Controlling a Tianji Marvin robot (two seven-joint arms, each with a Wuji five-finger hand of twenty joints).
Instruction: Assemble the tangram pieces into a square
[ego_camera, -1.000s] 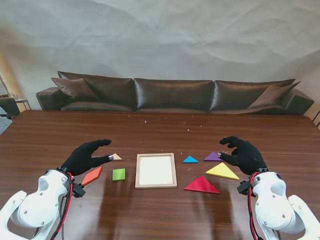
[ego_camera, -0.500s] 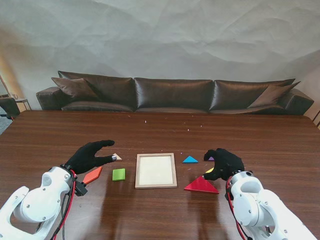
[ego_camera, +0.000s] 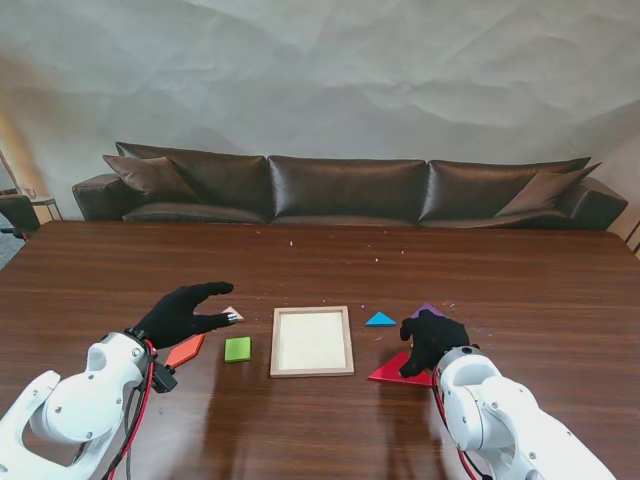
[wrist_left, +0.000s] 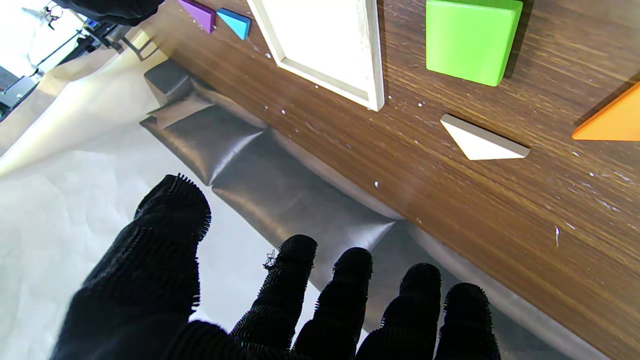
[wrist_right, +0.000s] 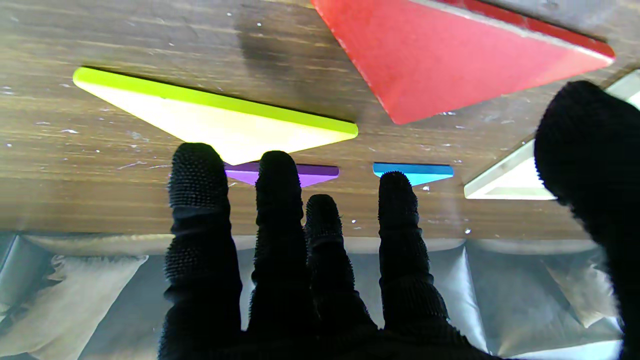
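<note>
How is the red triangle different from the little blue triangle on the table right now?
The red triangle is clearly larger than the blue triangle. The red triangle lies nearer to me and is partly covered by the right hand; the blue triangle lies farther from me, in full view. Both lie flat on the table, right of the wooden frame.

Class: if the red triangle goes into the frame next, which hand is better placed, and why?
Right hand: it hovers right over the red triangle, fingers spread. The left hand is across the frame, near the white triangle.
</note>
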